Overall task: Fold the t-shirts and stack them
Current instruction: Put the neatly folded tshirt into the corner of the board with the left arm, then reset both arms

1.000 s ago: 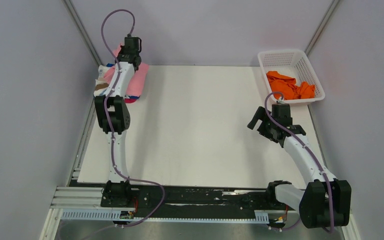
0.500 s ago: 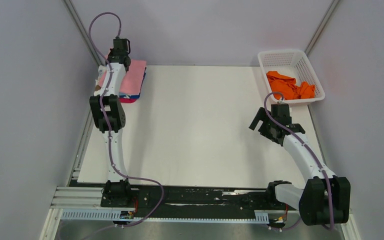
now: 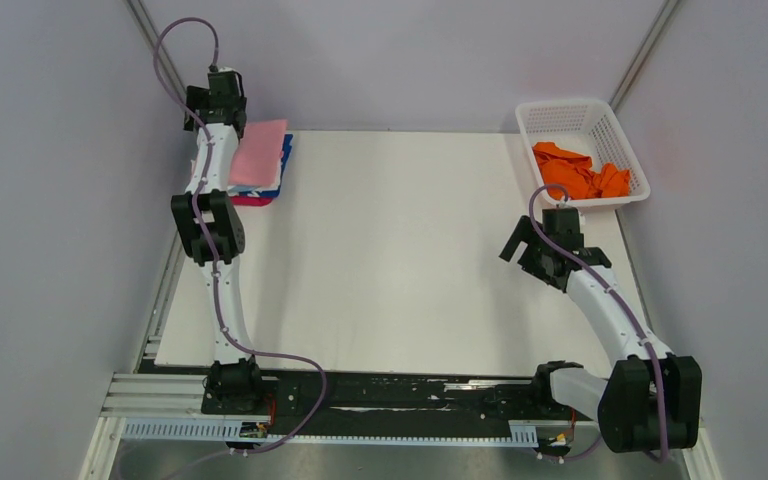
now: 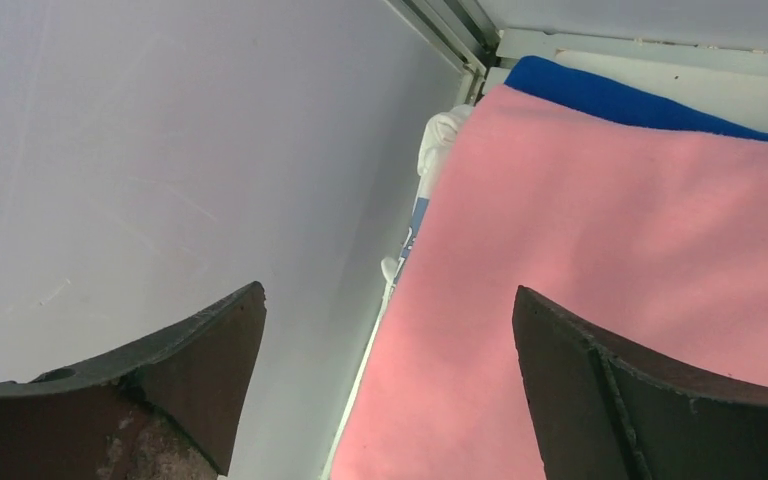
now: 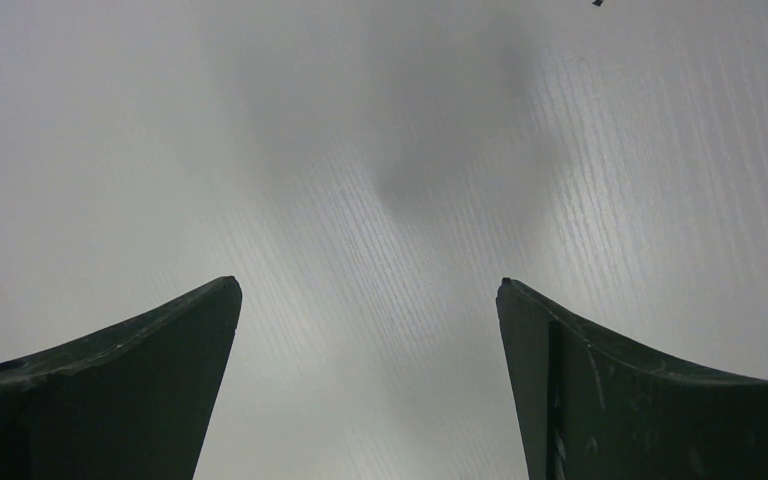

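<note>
A folded light pink t-shirt (image 3: 260,152) (image 4: 610,250) tops a stack at the table's back left corner. Under it show a blue one (image 3: 284,165) (image 4: 640,100), a magenta edge (image 3: 250,200) and a white one (image 4: 440,135). My left gripper (image 3: 215,95) (image 4: 389,290) hangs open above the stack's left edge by the wall, holding nothing. An orange t-shirt (image 3: 578,172) lies crumpled in the white basket (image 3: 560,112). My right gripper (image 3: 535,258) (image 5: 368,282) is open and empty over bare table, just in front of the basket.
The white table (image 3: 390,250) lies between the stack and the basket. Grey walls close in on the left, back and right. The basket stands at the back right corner.
My left gripper has opened and let go of the pink t-shirt, and moved left toward the wall. The pink shirt now lies flat on the stack. The right arm stays put.
</note>
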You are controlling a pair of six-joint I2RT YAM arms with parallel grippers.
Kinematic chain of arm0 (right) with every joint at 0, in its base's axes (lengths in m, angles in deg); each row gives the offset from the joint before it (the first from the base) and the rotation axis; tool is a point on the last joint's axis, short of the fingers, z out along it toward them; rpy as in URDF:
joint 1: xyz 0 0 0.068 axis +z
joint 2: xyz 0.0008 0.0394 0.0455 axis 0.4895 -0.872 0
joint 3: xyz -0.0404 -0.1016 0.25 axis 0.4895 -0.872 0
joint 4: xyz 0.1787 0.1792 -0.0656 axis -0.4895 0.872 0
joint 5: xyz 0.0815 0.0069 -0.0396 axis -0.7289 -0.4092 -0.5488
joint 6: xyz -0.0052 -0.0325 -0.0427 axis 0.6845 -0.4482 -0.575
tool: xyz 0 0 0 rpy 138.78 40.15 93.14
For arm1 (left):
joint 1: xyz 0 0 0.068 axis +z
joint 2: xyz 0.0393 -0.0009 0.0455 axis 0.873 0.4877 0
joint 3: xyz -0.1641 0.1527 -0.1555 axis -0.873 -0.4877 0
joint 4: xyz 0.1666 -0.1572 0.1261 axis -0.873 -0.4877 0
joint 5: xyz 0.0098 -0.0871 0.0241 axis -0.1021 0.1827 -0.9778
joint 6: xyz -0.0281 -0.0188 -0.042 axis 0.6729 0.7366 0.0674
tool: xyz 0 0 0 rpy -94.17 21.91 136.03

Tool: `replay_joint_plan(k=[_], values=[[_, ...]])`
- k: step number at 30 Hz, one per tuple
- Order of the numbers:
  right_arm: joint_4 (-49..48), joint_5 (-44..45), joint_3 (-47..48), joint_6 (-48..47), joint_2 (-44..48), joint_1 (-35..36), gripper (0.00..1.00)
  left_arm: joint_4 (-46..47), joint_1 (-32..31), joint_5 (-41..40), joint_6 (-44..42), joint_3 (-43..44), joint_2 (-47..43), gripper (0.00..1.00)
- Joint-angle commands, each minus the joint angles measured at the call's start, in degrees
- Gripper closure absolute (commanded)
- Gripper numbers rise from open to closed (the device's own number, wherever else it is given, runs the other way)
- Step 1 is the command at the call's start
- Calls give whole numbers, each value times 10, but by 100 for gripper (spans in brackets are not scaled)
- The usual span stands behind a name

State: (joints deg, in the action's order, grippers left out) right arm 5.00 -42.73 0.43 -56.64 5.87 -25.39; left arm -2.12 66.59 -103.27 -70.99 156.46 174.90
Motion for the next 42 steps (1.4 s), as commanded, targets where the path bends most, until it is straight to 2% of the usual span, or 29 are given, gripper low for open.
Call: replay_joint_plan(k=[1, 6, 10, 15, 17, 21, 22, 24, 28, 32, 36, 42], values=[[0, 13, 25, -3, 23, -2, 0, 19, 3, -14, 17, 27, -24, 0], [0, 19, 24, -1, 32, -2, 0, -4, 3, 5, 57, 23, -57, 0], [-1, 17, 27, 0, 34, -2, 0, -14, 3, 74, 130, -36, -126, 0], [-4, 5, 27, 1, 43, -2, 0, 42, 3, 188, 201, -205, -246, 0], [-11, -2, 22, 1, 53, -2, 0, 43, 2, 207, 243, -258, -294, 0], [-36, -24, 8, 2, 73, -2, 0, 97, -8, 276, 326, -427, -421, 0], [-42, -28, 4, 0, 78, -2, 0, 126, -14, 283, 345, -491, -470, 0], [-51, -28, -4, -2, 90, -2, 0, 149, -41, 280, 370, -588, -541, 0], [-69, -53, -27, 2, 125, -1, 0, 178, -149, 244, 416, -763, -670, 0], [-99, -68, -62, 12, 161, -2, 0, 203, -238, 234, 453, -897, -748, 0], [-116, -55, -96, 43, 186, -2, 0, 139, -330, 160, 478, -933, -766, 0], [-147, -44, -140, 70, 207, -2, 0, 132, -358, 150, 495, -954, -788, 0]])
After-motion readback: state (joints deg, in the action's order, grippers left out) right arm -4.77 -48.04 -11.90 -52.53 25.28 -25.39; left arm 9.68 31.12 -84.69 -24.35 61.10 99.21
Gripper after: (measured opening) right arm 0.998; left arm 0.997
